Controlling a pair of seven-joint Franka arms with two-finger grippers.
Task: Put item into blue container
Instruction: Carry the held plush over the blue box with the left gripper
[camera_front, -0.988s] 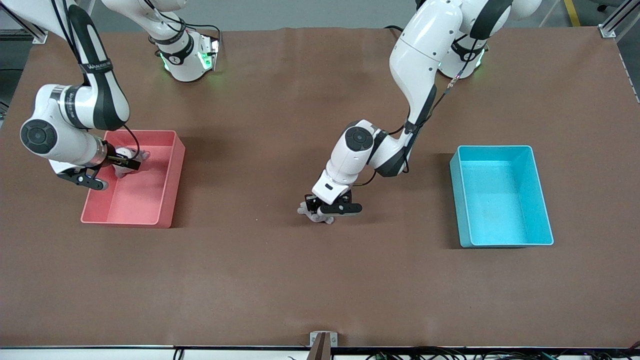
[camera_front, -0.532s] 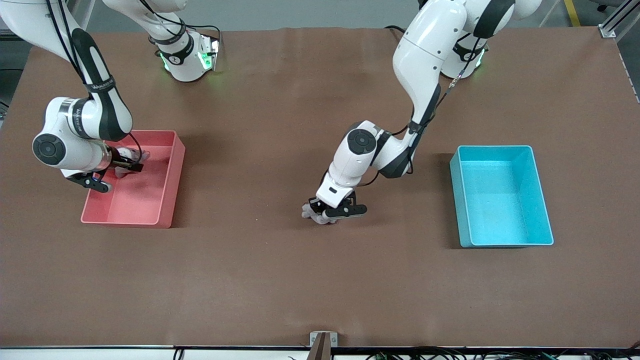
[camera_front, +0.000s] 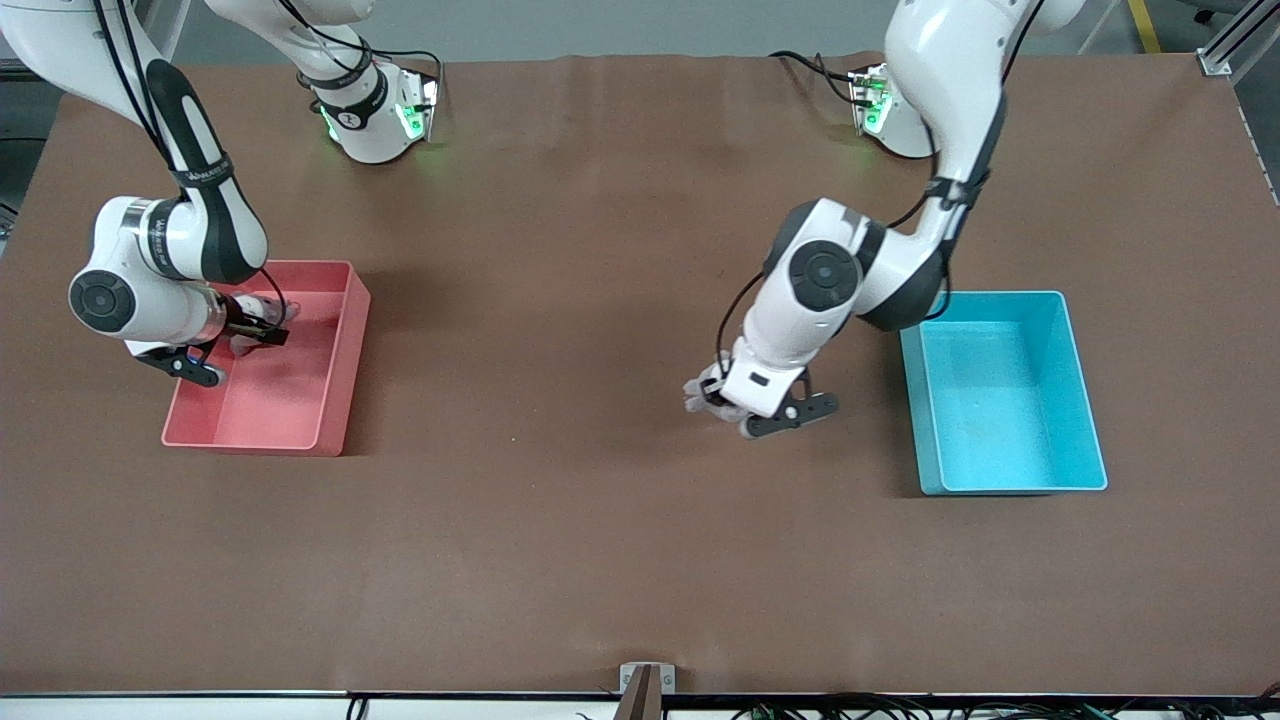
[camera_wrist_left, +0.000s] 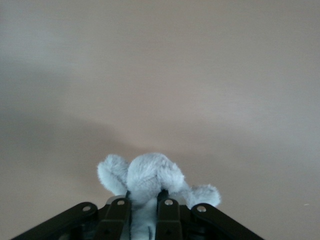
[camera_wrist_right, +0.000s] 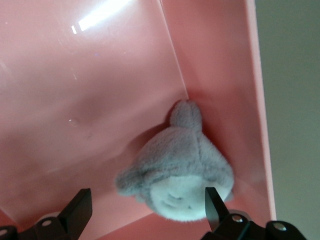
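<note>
The blue container (camera_front: 1000, 400) is a cyan bin standing empty toward the left arm's end of the table. My left gripper (camera_front: 728, 402) hangs over the brown table a short way from its wall, shut on a grey plush toy (camera_front: 700, 391). In the left wrist view the plush toy (camera_wrist_left: 147, 175) is pinched between the two black fingers (camera_wrist_left: 116, 215) of the left gripper (camera_wrist_left: 144, 212). My right gripper (camera_front: 262, 330) is low inside the pink bin (camera_front: 345, 370). In the right wrist view the right gripper (camera_wrist_right: 147, 210) stands open around a second grey plush toy (camera_wrist_right: 177, 167) lying in a corner.
The pink bin (camera_wrist_right: 100, 100) stands toward the right arm's end of the table. Brown table surface (camera_front: 600, 550) stretches between the two bins and toward the front camera. A small metal bracket (camera_front: 646, 678) sits at the table's near edge.
The left arm has lifted the plush toy off the table and carried it toward the blue container. The right gripper has moved lower inside the pink bin.
</note>
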